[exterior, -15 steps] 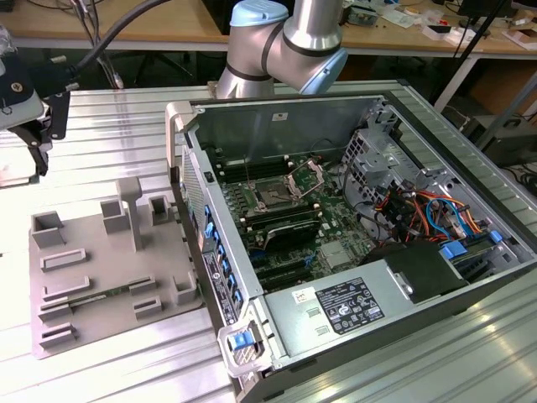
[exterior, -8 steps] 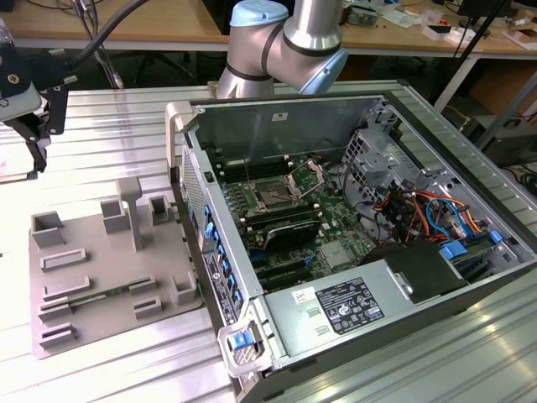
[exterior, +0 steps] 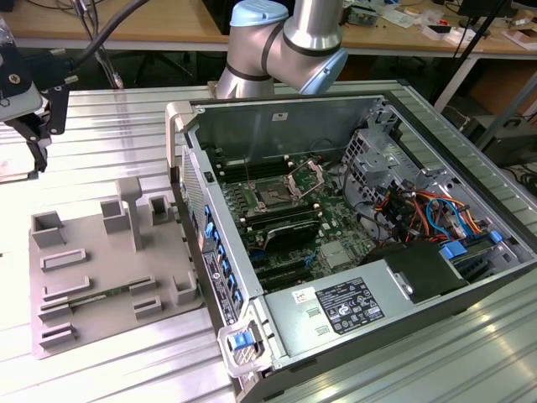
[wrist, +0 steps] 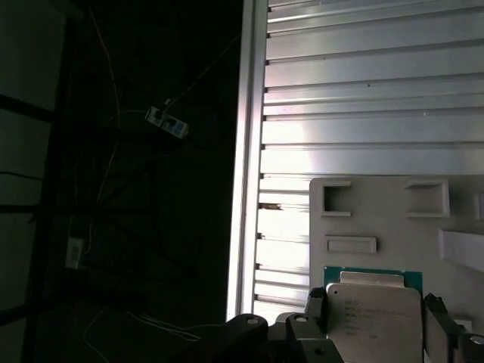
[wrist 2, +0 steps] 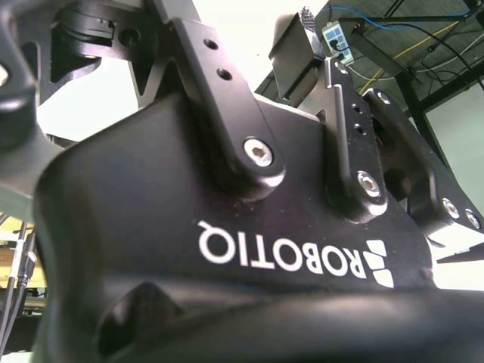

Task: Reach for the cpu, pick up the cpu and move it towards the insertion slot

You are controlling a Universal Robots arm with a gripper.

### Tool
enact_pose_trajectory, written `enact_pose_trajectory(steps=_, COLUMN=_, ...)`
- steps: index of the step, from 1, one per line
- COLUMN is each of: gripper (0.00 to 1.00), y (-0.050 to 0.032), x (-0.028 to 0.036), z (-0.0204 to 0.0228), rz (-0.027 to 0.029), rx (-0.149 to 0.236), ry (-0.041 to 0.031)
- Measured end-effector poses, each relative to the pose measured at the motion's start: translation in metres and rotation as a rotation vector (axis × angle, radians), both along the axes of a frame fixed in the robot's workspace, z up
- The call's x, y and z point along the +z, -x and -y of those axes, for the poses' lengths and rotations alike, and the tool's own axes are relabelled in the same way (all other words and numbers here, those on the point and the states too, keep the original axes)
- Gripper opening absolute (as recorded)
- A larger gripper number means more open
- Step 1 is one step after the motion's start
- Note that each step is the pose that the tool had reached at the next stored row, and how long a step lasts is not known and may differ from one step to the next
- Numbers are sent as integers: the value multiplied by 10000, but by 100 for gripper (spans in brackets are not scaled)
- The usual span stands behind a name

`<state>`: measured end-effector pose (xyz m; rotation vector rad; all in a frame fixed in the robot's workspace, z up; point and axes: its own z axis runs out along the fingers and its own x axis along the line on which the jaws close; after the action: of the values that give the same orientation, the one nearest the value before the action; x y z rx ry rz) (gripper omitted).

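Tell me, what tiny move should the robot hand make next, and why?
Probably slide toward the exterior view's right. The hand seems to grip the cpu out by the table edge, while the insertion slot lies inside the open computer case on that side.

The arm (exterior: pixel 285 38) is stretching toward the exterior view's left, holding its gripper (wrist: pixel 376 333) aloft. Its fingers (wrist: pixel 315 308) are clamping the cpu (wrist: pixel 374 299) between them.
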<state>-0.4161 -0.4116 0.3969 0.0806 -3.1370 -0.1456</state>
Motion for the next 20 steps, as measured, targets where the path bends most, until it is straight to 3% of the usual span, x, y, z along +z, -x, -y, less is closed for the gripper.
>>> enact_pose_trajectory(steps=20, gripper=55, y=-88, x=-1, z=0, rz=2, rx=0, ry=-1)
